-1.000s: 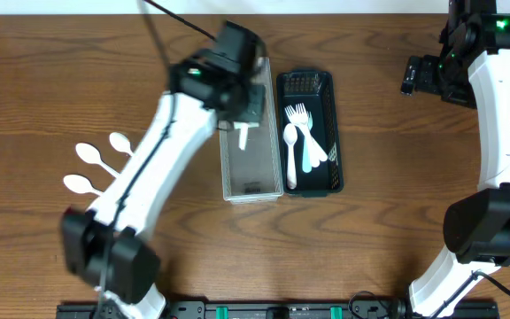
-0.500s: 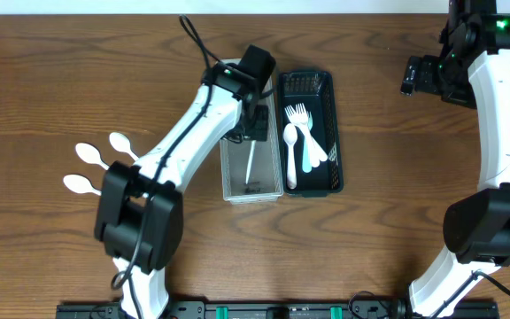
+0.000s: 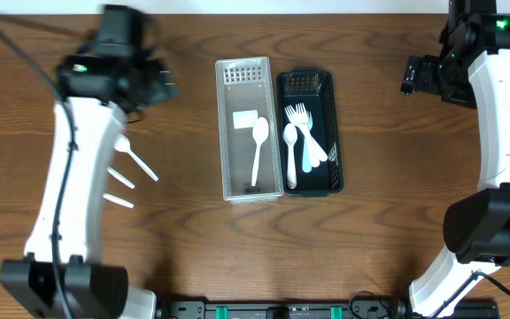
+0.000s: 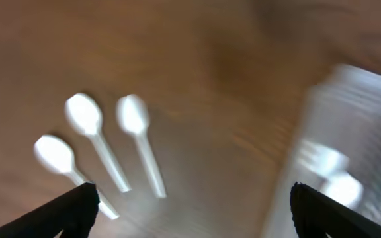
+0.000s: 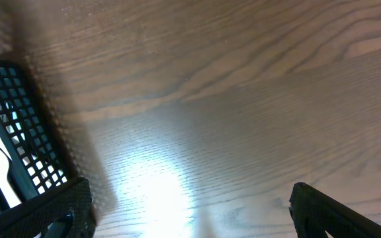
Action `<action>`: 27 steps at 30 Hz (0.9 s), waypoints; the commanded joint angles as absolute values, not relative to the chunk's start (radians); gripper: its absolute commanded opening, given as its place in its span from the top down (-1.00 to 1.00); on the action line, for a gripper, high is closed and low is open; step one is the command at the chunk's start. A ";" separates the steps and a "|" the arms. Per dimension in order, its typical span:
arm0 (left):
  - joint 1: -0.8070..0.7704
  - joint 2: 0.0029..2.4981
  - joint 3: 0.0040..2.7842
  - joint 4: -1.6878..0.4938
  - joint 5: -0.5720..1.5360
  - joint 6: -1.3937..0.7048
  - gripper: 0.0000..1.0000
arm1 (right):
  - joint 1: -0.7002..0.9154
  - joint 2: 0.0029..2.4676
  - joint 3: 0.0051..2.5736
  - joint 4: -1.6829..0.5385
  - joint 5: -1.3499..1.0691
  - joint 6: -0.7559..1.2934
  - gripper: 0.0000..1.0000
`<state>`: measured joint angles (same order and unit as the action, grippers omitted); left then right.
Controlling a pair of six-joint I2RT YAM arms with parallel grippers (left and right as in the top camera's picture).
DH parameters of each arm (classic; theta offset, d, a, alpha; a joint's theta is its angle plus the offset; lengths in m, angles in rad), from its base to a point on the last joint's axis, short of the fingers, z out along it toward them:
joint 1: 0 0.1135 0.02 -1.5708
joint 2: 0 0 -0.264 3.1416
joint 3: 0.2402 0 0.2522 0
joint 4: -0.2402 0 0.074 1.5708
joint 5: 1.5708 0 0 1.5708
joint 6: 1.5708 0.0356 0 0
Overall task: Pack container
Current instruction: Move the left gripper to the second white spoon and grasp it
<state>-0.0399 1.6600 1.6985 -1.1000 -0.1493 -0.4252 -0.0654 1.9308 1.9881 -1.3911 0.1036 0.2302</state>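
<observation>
Three white plastic spoons [image 4: 132, 116] lie on the table [image 3: 193, 239] just ahead of the left gripper [image 4: 194, 210], whose jaws are spread and empty. The handles point back toward them. The right gripper [image 5: 190, 211], also spread wide, hangs well away.

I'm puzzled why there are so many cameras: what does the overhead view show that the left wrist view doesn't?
Only overhead: the black basket holding white forks, and the right arm. Only the left wrist: the bowls of two of the loose spoons, which the left arm covers from above. Both: the clear tray, blurred at the wrist, and the loose spoons' handles.
</observation>
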 commanded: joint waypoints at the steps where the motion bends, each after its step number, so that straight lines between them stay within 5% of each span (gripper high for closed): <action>1: 0.078 1.744 1.604 -1.090 -0.004 -0.537 -0.90 | -0.064 1.938 1.983 -1.391 0.100 0.227 -0.99; 27: 0.163 2.069 1.415 -0.812 0.184 -0.472 -0.94 | -0.064 1.938 1.983 -1.392 0.101 0.223 -0.99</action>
